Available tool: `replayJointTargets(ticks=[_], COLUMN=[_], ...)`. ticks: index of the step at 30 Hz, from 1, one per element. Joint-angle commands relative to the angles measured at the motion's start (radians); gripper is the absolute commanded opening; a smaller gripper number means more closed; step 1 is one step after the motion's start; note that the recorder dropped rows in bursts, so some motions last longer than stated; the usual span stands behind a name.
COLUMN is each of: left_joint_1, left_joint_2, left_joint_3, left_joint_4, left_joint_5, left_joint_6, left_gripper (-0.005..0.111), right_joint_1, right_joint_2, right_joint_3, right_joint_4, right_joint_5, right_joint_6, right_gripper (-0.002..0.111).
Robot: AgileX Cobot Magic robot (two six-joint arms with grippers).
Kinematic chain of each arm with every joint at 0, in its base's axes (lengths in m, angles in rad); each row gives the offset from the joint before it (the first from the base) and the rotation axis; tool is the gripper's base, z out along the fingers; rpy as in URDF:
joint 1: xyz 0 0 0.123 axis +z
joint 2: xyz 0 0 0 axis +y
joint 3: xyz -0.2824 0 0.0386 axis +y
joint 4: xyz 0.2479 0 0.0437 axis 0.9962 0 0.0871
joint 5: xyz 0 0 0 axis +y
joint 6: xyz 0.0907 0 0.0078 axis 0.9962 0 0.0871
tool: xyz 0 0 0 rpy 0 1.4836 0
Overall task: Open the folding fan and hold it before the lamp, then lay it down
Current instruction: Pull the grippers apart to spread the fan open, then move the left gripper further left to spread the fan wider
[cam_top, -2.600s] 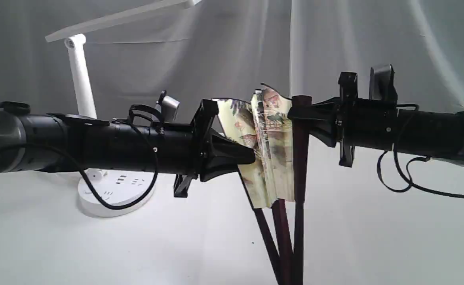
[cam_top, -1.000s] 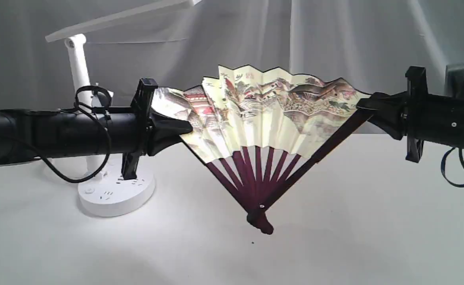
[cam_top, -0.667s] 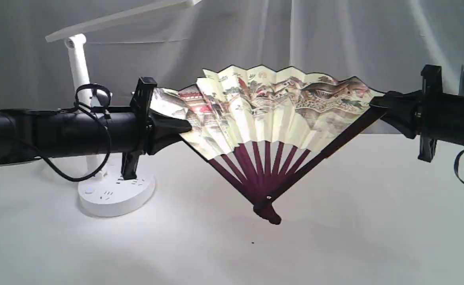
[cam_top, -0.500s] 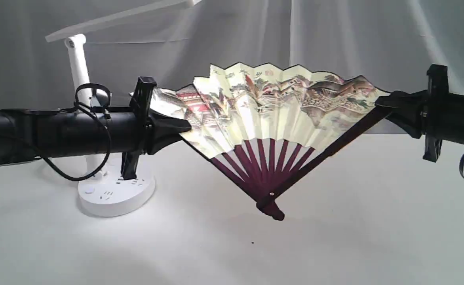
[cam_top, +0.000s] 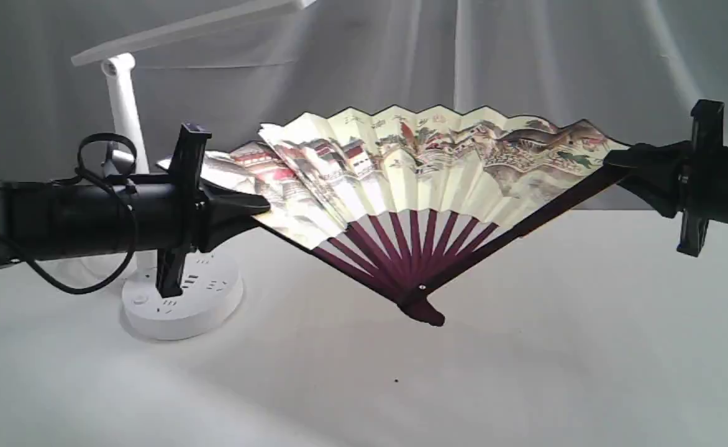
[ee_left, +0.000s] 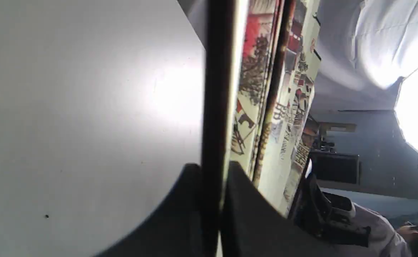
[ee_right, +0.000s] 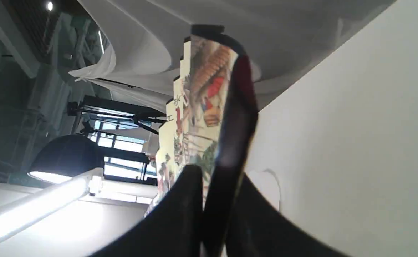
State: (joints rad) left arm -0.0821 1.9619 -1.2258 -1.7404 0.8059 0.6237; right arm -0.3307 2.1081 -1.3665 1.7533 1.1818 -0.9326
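White tabletop (cam_top: 556,372), pale drape (cam_top: 525,62) bkgd, lamp (cam_top: 123,118) lit.

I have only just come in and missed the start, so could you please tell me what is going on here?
Two robot arms hold a folding fan between them, spread wide open and clear of the white table. The left gripper is shut on one outer guard and the right gripper on the other. The white lamp stands on the table at the left of the exterior view. The fan has not yet been laid down.
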Motion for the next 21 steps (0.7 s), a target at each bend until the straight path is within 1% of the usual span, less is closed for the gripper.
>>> replayJointTargets(ticks=[1,6,9,11,17,21], left_joint_1=[0.014,0.014,0.014,0.014,0.014,0.014], left_joint_2=[-0.061,-0.091,-0.098,-0.11,-0.18,-0.215], left_joint_3=[0.044,0.051,0.051,0.066,0.142,0.17], left_joint_4=[-0.004,-0.004,-0.004,-0.004,-0.004,-0.004], left_joint_5=[-0.077,-0.087,-0.058,-0.057,-0.106,-0.104], left_joint_6=[0.01,0.012,0.004,-0.025,-0.017,-0.007], left_gripper=[0.0,0.0,0.0,0.0,0.0,0.0], right_joint_1=[-0.027,-0.031,-0.031,-0.032,-0.032,-0.032], right_joint_2=[-0.007,-0.007,-0.007,-0.007,-0.007,-0.007], right_joint_3=[0.003,0.003,0.003,0.003,0.003,0.003], right_joint_4=[-0.009,-0.009,-0.009,-0.009,-0.009,-0.009], right_joint_5=[-0.024,-0.022,-0.018,-0.022,-0.035,-0.047], right_joint_6=[-0.033,-0.033,-0.029,-0.026,-0.024,-0.02], right_gripper=[0.0,0.0,0.0,0.0,0.0,0.0])
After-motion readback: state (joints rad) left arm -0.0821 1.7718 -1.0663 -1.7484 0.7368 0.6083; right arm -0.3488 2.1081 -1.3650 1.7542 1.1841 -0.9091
